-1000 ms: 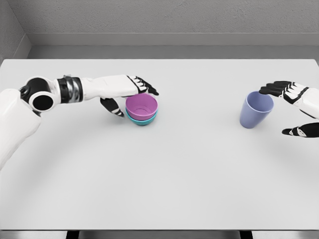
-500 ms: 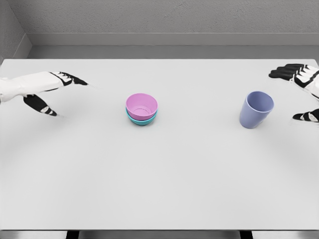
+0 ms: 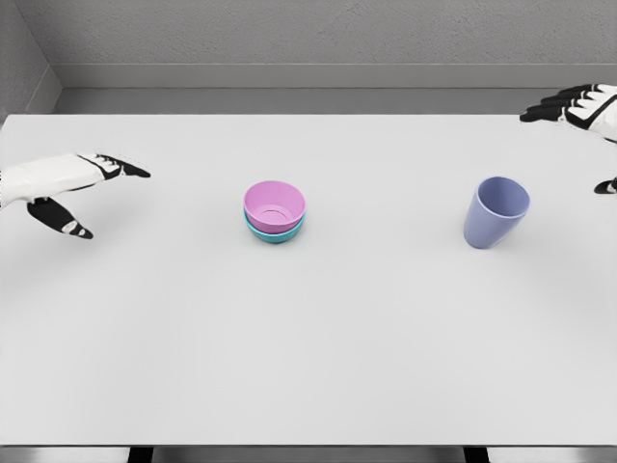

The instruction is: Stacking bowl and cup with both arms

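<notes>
While both my hands hang spread and empty, left hand (image 3: pixel 67 183) at nine o'clock, right hand (image 3: pixel 583 106) apparently likewise at two, the pink bowl (image 3: pixel 274 204) sits nested in the teal bowl (image 3: pixel 275 232) mid-table; the cup (image 3: pixel 496 212) stands alone at three o'clock.

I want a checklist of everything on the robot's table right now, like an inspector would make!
Surface: white table, flat.
Job's things: pink bowl nested in teal bowl, left of middle; blue cup upright, alone on the right.
Clutter: nothing seen.
Hands: left hand at the left edge, fingers spread, holding nothing; right hand at the far right corner, open, partly out of view.
Cables: nothing seen.
Surroundings: grey wall behind the table.
</notes>
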Robot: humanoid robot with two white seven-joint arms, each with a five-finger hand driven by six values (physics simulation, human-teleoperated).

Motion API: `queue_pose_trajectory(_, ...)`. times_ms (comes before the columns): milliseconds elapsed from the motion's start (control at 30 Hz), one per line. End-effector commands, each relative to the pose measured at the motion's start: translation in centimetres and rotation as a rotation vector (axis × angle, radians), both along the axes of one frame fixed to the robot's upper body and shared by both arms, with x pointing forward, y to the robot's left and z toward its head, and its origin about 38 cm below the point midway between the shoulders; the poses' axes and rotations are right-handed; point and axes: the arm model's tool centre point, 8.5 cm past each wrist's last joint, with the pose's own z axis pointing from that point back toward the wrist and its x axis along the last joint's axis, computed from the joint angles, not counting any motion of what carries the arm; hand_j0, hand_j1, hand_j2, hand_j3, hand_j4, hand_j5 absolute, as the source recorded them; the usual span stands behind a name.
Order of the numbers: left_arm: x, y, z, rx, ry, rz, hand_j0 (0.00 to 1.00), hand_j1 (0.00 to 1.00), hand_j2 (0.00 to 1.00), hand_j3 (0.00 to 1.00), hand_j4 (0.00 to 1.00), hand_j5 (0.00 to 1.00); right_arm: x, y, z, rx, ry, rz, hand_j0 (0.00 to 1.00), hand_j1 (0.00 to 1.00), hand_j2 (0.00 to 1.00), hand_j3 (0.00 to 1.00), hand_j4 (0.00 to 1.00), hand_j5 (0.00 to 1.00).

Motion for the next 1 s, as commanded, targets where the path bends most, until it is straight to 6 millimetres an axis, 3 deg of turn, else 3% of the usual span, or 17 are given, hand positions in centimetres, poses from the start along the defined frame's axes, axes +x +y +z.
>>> queue_pose_trajectory(0,-0.1,-0.4,0.6,-0.006,-0.012,-0.014,1.00,1.00,1.00,1.00,1.00,1.00,0.8,1.5,-5.9,0.009,0.166,0.009,1.00,1.00,1.00,1.00,1.00,1.00)
queue_pose_trajectory(100,-0.8,0.1,0.7,-0.008,-0.017,-0.009,1.00,1.00,1.00,1.00,1.00,1.00,0.6,2.5,-7.2,-0.005,0.203,0.042,1.00,1.00,1.00,1.00,1.00,1.00)
queue_pose_trajectory(300,-1.1,0.5,0.7,-0.005,-0.017,0.000,1.00,1.00,1.00,1.00,1.00,1.00,0.7,2.4,-7.4,-0.002,0.208,0.031,1.00,1.00,1.00,1.00,1.00,1.00)
queue_pose_trajectory(400,-1.1,0.5,0.7,-0.005,-0.017,0.000,1.00,1.00,1.00,1.00,1.00,1.00,1.8,1.7,-7.6,0.023,0.210,0.000,1.00,1.00,1.00,1.00,1.00,1.00)
queue_pose_trajectory(667,-1.2,0.8,0.7,0.002,-0.015,0.003,1.00,1.00,1.00,1.00,1.00,1.00,4.1,2.2,-9.4,0.002,0.251,-0.012,1.00,1.00,1.00,1.00,1.00,1.00)
queue_pose_trajectory(967,-3.4,1.9,1.5,-0.009,-0.039,0.010,1.00,1.00,1.00,1.00,1.00,1.00,4.4,1.5,-10.1,0.002,0.272,-0.035,1.00,1.00,1.00,1.00,1.00,1.00)
